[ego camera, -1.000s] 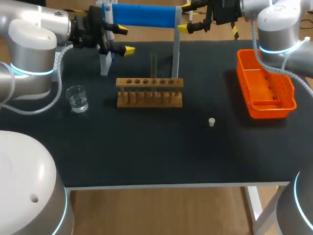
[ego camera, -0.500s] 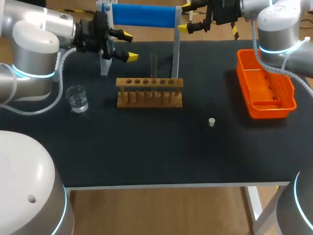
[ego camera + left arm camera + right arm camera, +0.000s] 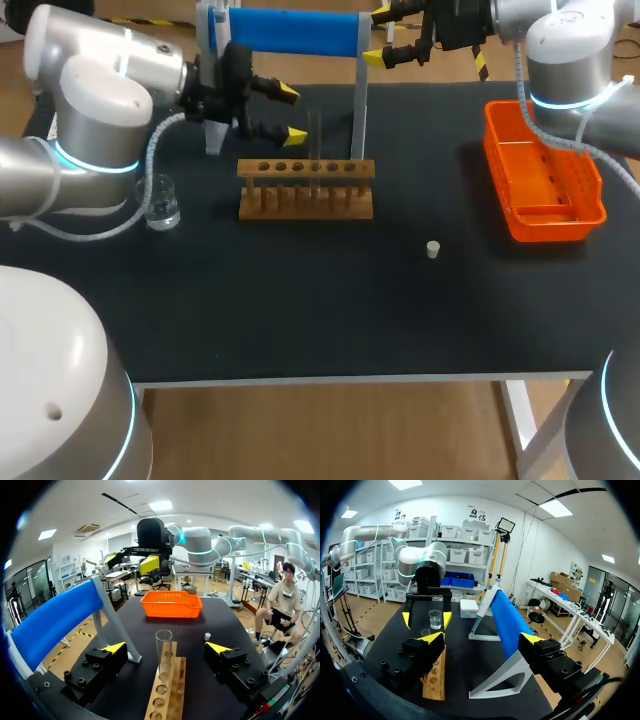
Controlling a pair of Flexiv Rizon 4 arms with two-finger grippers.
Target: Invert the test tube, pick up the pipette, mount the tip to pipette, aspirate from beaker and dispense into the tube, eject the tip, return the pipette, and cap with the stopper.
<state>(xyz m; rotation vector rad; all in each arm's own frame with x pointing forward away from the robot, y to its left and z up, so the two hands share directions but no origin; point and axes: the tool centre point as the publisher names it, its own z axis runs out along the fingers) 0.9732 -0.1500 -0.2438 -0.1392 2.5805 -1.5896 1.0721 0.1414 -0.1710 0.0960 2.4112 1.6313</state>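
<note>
Head view: the left gripper (image 3: 291, 114) is spread wide, with the test tube (image 3: 314, 140) just ahead of its tips, upright in the wooden rack (image 3: 306, 190). The right gripper (image 3: 378, 35) is also wide, beside the blue pipette stand (image 3: 290, 32).

Left wrist view: the tube stands between the 2 fingers, and neither touches it. The stopper (image 3: 207, 636) lies ahead, and the orange tray (image 3: 171, 604) is farther ahead.

Right wrist view: the fingers are wide and hold nothing. The stand runs ahead, with the rack beside it and the beaker (image 3: 435, 619) beyond.

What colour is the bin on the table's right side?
The bin is orange; clearest in head view.
</note>
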